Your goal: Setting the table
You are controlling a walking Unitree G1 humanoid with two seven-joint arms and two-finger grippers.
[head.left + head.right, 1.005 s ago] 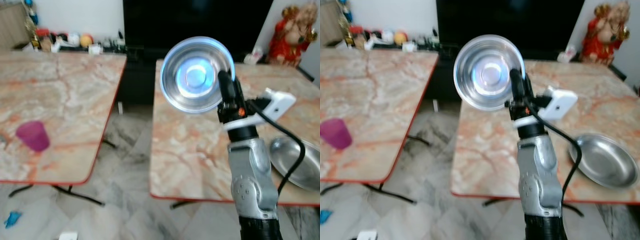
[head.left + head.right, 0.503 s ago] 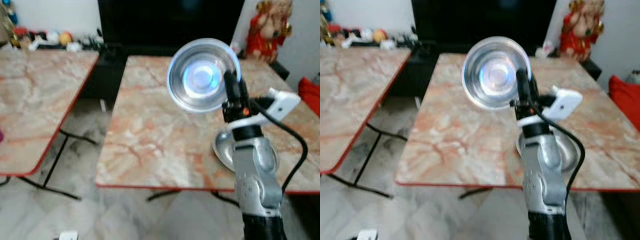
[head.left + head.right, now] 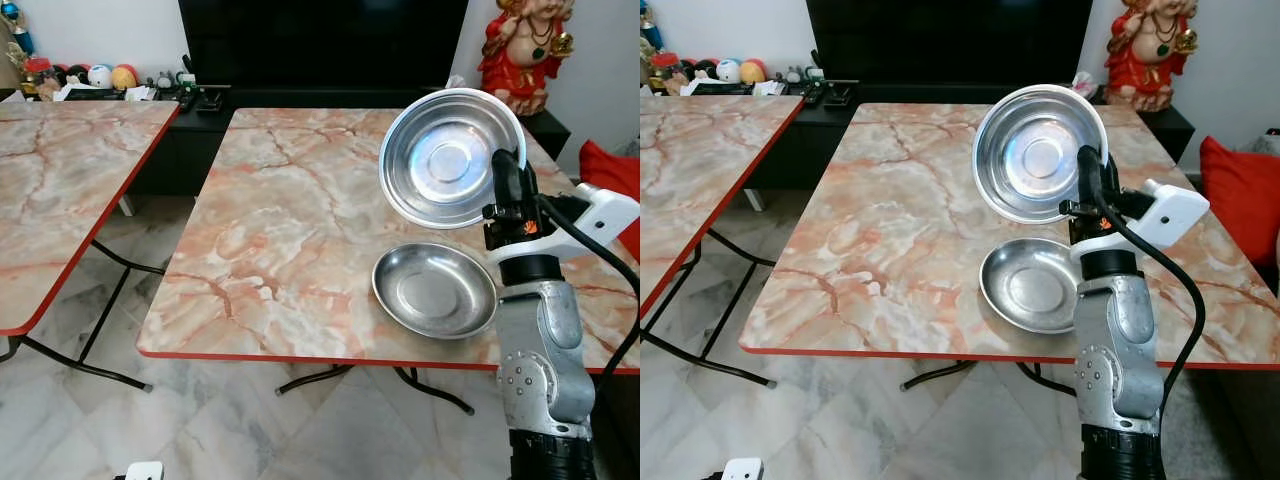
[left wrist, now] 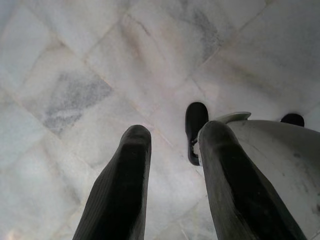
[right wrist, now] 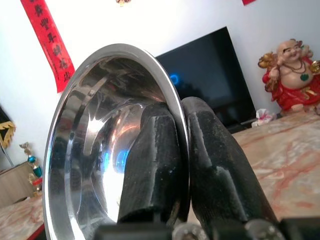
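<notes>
While upright, right hand (image 3: 508,185) pinches bowl (image 3: 450,158) rim.

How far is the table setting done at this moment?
One steel dish already lies on the marble table, near its front edge. The right gripper holds a second steel bowl by its rim, tilted above the table. It is not yet set down. The left gripper hangs idle over the floor.

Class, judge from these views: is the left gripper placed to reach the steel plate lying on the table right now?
Probably not. The left gripper hangs low, pointing at the floor, fingers apart, while the plate lies up on the table on the robot's right, just by the right gripper, which pinches the rim of a bowl.
</notes>
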